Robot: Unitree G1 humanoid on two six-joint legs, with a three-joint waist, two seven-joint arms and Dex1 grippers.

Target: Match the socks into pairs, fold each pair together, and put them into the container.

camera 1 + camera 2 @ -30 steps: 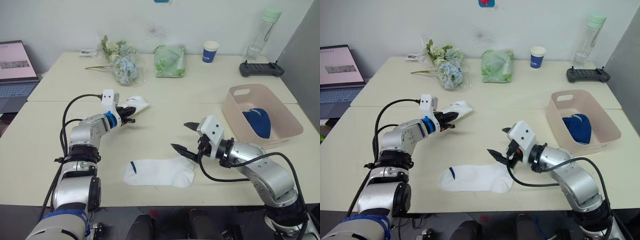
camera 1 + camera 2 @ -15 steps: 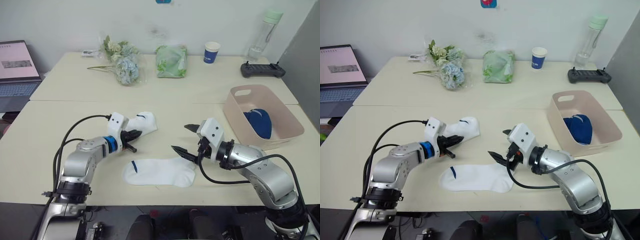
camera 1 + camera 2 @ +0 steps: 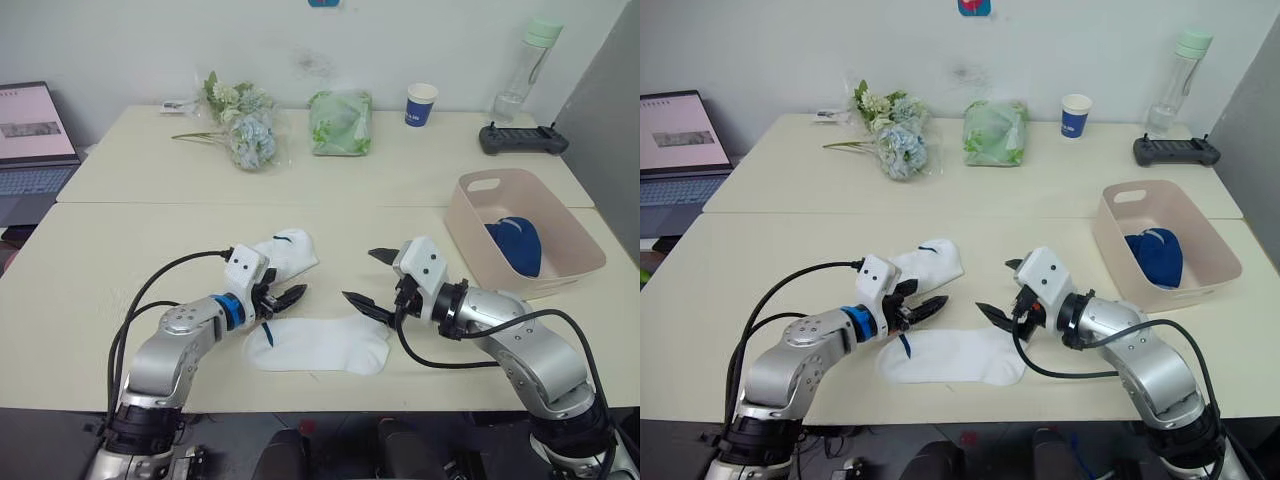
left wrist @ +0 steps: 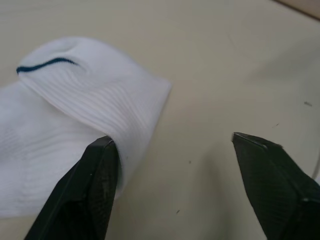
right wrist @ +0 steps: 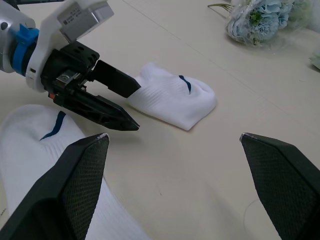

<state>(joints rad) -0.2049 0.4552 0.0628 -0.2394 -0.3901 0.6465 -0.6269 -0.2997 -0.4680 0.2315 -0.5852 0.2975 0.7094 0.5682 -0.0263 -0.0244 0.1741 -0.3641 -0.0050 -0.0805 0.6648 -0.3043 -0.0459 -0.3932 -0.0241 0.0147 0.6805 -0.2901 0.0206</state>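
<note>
Two white socks lie apart on the desk (image 3: 120,250): one sock (image 3: 285,250) bunched just beside the left gripper (image 3: 285,297), whose fingers stand spread with one touching its cuff, and a flat sock (image 3: 320,345) nearer the front edge. The right gripper (image 3: 368,280) hovers by the flat sock's toe, fingers wide and empty. A navy pair (image 3: 515,245) sits in the pink container (image 3: 480,225).

Left gripper (image 3: 288,296) moving from far-left table area toward table centre, now hovering just above cuff end of flat white sock (image 3: 318,345). Its fingers, previously clamped on second white sock (image 3: 283,251), now spread apart; one finger (image 4: 87,195) touching that sock's edge. Second white sock dragged along from position near table seam toward centre, now lying crumpled just beside flat sock.
</note>
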